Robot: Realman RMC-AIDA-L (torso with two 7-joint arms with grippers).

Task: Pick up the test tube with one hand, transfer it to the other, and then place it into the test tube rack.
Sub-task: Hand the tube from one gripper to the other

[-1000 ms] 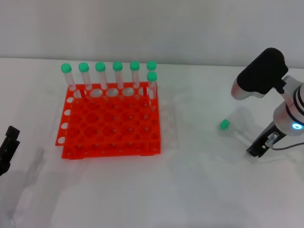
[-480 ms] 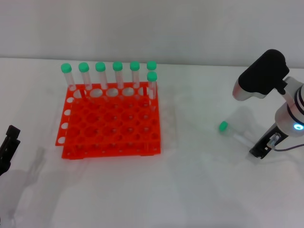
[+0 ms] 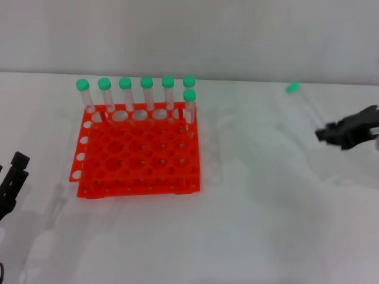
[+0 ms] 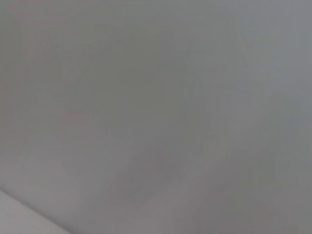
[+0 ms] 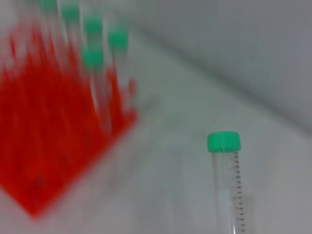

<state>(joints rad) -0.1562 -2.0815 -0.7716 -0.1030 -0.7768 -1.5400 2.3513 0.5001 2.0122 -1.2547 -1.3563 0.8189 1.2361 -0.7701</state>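
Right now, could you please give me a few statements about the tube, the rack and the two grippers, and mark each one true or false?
1. The test tube is lifted off the table by the right gripper. True.
2. Seven green-capped tubes stand in the test tube rack. True.
3. The left gripper holds a tube. False: it sits at the table's left edge, away from any tube.
4. The rack's front rows are full. False: only its far edge holds tubes.
5. The lifted tube's cap is red. False: green.

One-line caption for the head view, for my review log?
Right gripper holds the test tube aloft, right of the rack; left gripper waits low.
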